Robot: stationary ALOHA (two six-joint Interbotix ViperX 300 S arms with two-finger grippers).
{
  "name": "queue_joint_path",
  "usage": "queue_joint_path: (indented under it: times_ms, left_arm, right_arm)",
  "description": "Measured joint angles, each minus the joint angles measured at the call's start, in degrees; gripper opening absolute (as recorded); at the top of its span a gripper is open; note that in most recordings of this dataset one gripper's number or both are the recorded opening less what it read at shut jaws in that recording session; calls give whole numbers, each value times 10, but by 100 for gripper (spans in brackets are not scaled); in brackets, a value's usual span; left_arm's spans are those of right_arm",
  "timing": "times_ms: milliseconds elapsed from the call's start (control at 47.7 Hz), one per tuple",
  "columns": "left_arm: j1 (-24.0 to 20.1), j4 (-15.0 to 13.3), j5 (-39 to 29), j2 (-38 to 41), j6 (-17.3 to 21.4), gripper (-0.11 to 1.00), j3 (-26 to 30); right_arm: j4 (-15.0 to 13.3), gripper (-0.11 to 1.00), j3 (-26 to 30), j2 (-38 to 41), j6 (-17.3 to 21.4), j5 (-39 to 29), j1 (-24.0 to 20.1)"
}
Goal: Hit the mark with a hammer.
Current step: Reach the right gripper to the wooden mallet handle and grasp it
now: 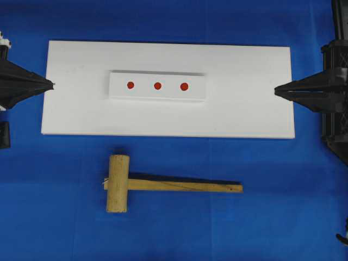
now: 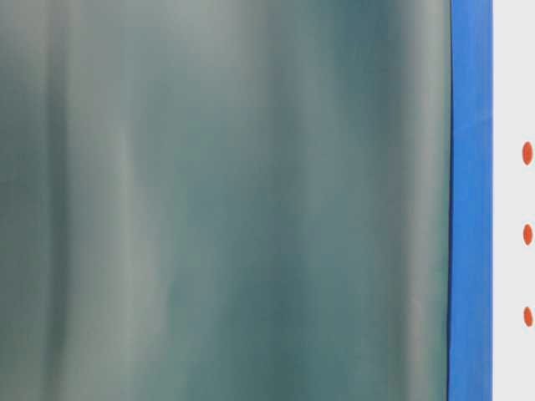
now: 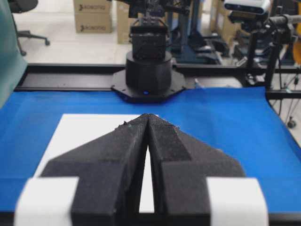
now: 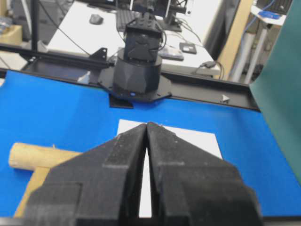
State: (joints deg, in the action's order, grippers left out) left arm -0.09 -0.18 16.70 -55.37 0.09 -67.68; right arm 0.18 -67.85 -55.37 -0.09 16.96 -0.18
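The left gripper [image 1: 52,85] has its jaws pressed together, tips meeting in a point just at the left short edge of the white board [image 1: 81,114]. The right gripper [image 1: 276,91] is likewise pinched closed with nothing between its fingers, its tip at the board's right short edge. Both hold nothing and face each other across the board's length.

Midway between them lies the white block [image 1: 157,97], its three red marks [image 1: 157,85] in a row along the board's long axis. Bare board surrounds the block on all sides.

The hammer [image 1: 163,186] lies flat on the blue cloth [image 1: 283,217] below the board's near long edge, apart from it. Its handle runs parallel to that edge, pointing right; the cylindrical head sits at the left end, crosswise. Open cloth lies all around it, well apart from both grippers
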Motion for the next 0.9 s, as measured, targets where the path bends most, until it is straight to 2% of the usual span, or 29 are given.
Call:
queue_joint_path:
  times_ms: [147, 335, 461, 566, 691, 775, 901]
  left_arm:
    - [2, -7, -19, -2, -4, 0, 0]
    - [3, -8, -35, 0, -4, 0, -1]
    - [3, -7, -37, 0, -4, 0, -1]
    - [2, -8, -38, 0, -4, 0, -1]
    - [3, -8, -38, 0, -4, 0, -4]
    - [2, -8, -38, 0, -4, 0, -5]
    - [3, -8, -38, 0, -4, 0, -8]
  right_arm:
    - [16, -6, 9, 14, 18, -6, -10]
    - [29, -6, 32, 73, 73, -11, -65]
    - [30, -5, 57, 131, 105, -4, -94]
    - [31, 0, 81, 186, 118, 1, -108]
    - [38, 15, 112, 249, 129, 6, -115]
    - [51, 35, 133, 293, 131, 8, -121]
    - [70, 70, 166, 355, 132, 5, -129]
